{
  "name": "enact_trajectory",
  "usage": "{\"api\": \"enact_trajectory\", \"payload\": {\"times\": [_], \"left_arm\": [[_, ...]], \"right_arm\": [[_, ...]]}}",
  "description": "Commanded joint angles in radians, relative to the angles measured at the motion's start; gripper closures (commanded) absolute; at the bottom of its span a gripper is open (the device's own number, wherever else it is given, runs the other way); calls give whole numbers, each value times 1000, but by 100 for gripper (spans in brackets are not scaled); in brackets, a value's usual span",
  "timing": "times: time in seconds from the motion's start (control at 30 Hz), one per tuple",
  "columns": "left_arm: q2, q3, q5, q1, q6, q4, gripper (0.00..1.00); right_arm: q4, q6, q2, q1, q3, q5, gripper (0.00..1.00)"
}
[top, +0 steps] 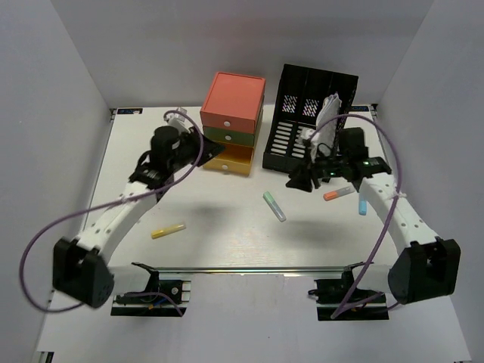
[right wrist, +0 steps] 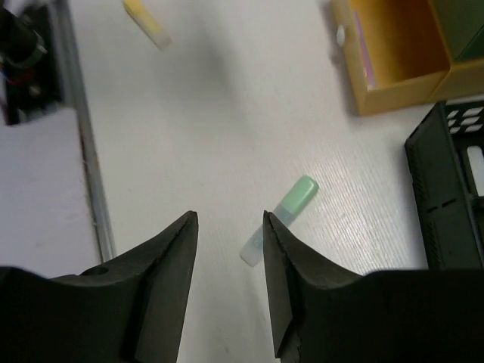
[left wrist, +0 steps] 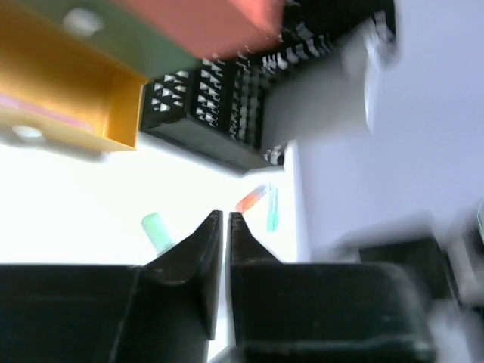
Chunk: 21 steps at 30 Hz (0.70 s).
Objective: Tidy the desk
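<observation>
White walls stand round your big white bench, which lies flat between them, and your left claw is pinched shut on nothing by the open yellow drawer while your right claw hangs open near the green pen.

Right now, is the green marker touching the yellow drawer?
Apart. The right wrist view shows bare white desk between the green marker and the yellow drawer.
</observation>
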Motion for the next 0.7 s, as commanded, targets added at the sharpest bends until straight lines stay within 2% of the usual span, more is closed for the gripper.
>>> {"api": "enact_trajectory", "payload": {"times": [0.0,0.03,0.07,0.13,0.2,0.4,0.67], "left_arm": [[-215,-12,138,6,591,-103,73],[-246,-9,122,6,671,-221,62],[-277,-17,99,6,731,-266,38],[-370,-54,27,6,862,-319,26],[-470,-147,-28,6,910,-333,17],[-653,-351,-106,6,920,-239,14],[-694,-345,-163,6,932,-251,14]], "right_arm": [[-79,-103,62,112,3,343,55],[-76,-97,102,129,-8,388,54],[-69,-82,116,180,-20,436,55],[-36,-33,136,218,-52,555,54],[-3,24,162,294,-62,678,47],[0,135,274,391,-3,849,38],[36,307,410,436,29,881,34]]}}
